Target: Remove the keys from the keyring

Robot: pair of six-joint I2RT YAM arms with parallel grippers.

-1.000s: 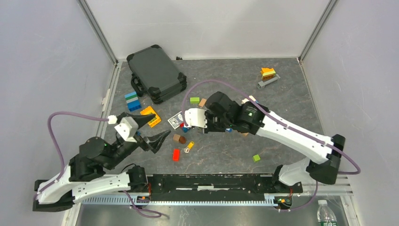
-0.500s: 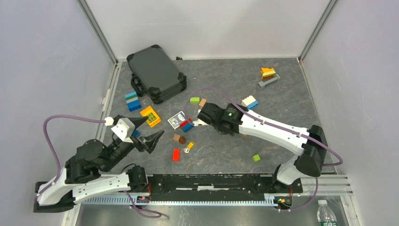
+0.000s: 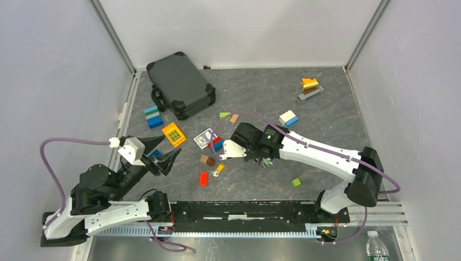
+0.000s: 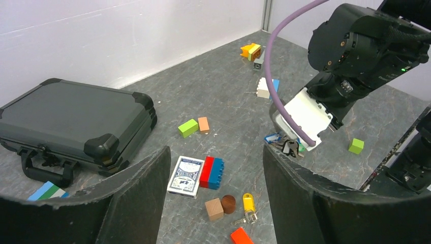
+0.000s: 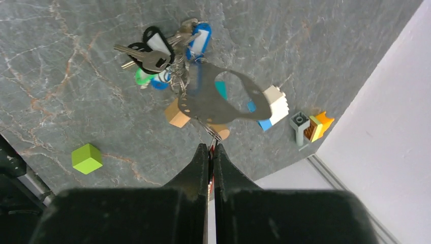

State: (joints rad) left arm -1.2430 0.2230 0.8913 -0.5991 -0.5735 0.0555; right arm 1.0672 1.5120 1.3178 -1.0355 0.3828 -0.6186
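Observation:
My right gripper (image 5: 210, 147) is shut on a thin red-headed key. From it hangs the keyring (image 5: 219, 99), a flat grey metal loop held above the table. A bunch of keys (image 5: 161, 57) with black, blue and green heads dangles at the loop's far end. The left wrist view shows that bunch (image 4: 285, 146) under the right wrist. A yellow-headed key (image 3: 219, 168) lies loose on the table. My left gripper (image 3: 159, 153) hovers at the left, open and holding nothing, and the same yellow-headed key (image 4: 248, 202) lies ahead between its fingers.
A black case (image 3: 181, 84) sits at the back left. A card box (image 3: 205, 137), a red-blue brick (image 3: 217, 144), a wooden cube with a brown cylinder (image 3: 206, 160) and a red brick (image 3: 203, 178) crowd the middle. A green cube (image 3: 296, 182) lies at the front right.
The right wrist has pulled back from the card box toward the right, carrying the keyring. The left gripper has drawn back to the left and its jaws have narrowed a little.

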